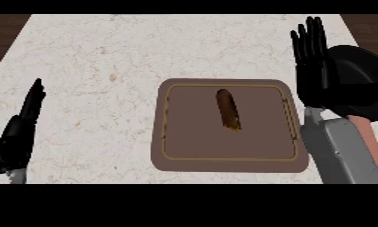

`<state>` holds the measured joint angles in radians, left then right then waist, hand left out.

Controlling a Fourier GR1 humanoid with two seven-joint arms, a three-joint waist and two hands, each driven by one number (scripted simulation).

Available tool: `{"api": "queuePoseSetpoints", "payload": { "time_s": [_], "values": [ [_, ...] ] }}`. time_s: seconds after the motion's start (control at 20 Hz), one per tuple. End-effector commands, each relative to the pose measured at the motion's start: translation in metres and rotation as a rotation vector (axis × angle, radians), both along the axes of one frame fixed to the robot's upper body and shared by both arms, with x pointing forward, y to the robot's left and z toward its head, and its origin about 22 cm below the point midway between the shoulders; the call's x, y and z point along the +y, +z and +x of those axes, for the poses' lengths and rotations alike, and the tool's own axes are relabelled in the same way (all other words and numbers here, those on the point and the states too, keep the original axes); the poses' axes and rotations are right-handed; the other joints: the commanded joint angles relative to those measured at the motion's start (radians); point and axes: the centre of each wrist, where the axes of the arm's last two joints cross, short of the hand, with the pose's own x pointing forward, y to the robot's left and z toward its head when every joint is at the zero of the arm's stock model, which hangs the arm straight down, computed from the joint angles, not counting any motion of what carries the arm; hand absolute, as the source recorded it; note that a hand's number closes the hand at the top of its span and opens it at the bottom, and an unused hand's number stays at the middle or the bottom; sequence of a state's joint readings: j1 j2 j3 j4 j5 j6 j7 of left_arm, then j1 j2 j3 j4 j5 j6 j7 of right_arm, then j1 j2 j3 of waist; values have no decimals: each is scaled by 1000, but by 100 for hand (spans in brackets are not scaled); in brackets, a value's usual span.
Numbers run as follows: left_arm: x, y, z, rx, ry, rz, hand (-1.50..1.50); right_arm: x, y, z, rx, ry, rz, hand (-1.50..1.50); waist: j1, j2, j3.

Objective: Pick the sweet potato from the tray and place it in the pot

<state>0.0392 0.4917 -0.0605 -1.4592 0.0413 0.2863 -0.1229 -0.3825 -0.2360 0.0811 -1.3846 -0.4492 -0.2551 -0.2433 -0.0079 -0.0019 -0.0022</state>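
Currently I see the sweet potato (228, 109) lying lengthwise at tray (184, 158) centre, untouched. It is probably rigid, light and prone to rolling; I would grasp mid-length. Right hand (311, 66), fingers extended, empty, stands at 2 o'clock, before the pot (358, 78); left hand (21, 131) rests released at 9 o'clock.

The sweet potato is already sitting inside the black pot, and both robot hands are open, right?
Not quite. The head view shows the sweet potato lying on the brown tray, not inside the black pot at the right. The rest holds: the left hand and the right hand are both open.
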Motion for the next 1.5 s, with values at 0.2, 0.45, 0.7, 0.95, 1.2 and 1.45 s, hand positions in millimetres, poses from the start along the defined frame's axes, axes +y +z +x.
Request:
{"api": "queuePoseSetpoints", "payload": {
  "time_s": [0.2,0.45,0.7,0.95,1.2,1.45],
  "values": [
    [-61,-22,5,194,-257,-197,0,20,-45,-15,261,183,-732,150,12,14,-16],
    [-91,-40,0,316,-309,-329,0,20,-14,-4,-232,-120,-1054,-150,-36,-12,-8],
    [-101,-27,10,367,-350,-371,0,110,-46,-66,-388,-92,-960,-150,-23,-15,0],
    [-87,-45,10,377,-327,-377,0,152,-17,-61,-148,-91,-1136,-150,-22,-16,-5],
    [-92,-34,14,400,-348,-374,0,187,8,-74,131,-99,-1222,-150,-18,-17,-2],
    [-93,-31,25,369,-380,-365,0,213,48,-63,330,-130,-1197,-150,9,0,1]
  ]
}}
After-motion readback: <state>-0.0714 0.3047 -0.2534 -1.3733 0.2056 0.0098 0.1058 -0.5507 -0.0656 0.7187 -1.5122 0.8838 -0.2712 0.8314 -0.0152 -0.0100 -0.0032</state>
